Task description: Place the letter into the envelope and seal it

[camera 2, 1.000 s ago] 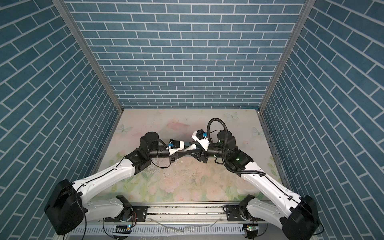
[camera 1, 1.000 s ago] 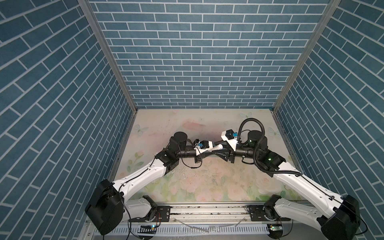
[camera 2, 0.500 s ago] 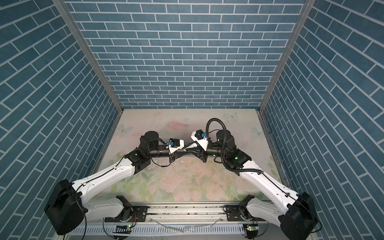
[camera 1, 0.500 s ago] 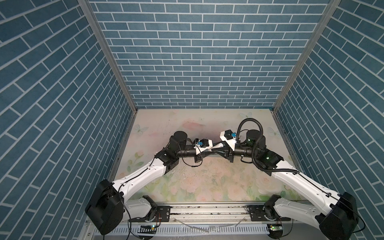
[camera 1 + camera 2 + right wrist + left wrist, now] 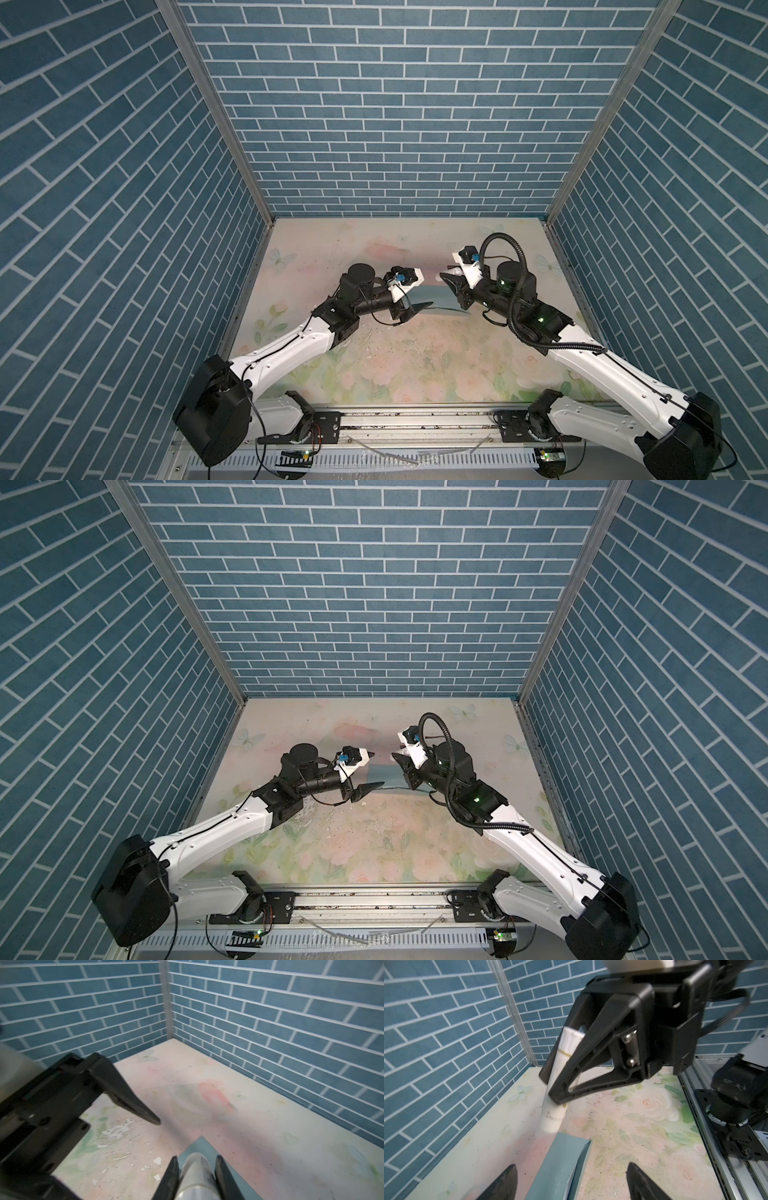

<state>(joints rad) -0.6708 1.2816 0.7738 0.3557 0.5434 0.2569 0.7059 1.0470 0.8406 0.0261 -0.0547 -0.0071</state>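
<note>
Left jaws newly wide and empty, high above envelope [image 5: 558,1167]; right jaws tight on white tube [image 5: 552,1115].

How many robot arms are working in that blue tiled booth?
2. The left arm is on the left in both top views, left gripper open and empty above the envelope; the right arm on the right, right gripper shut on a white stick.

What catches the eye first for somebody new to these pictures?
The left arm and right arm face each other over the table, a teal envelope lying beneath them. The right jaws grip a white stick, its tip well above the envelope; the left jaws stand open and empty.
</note>
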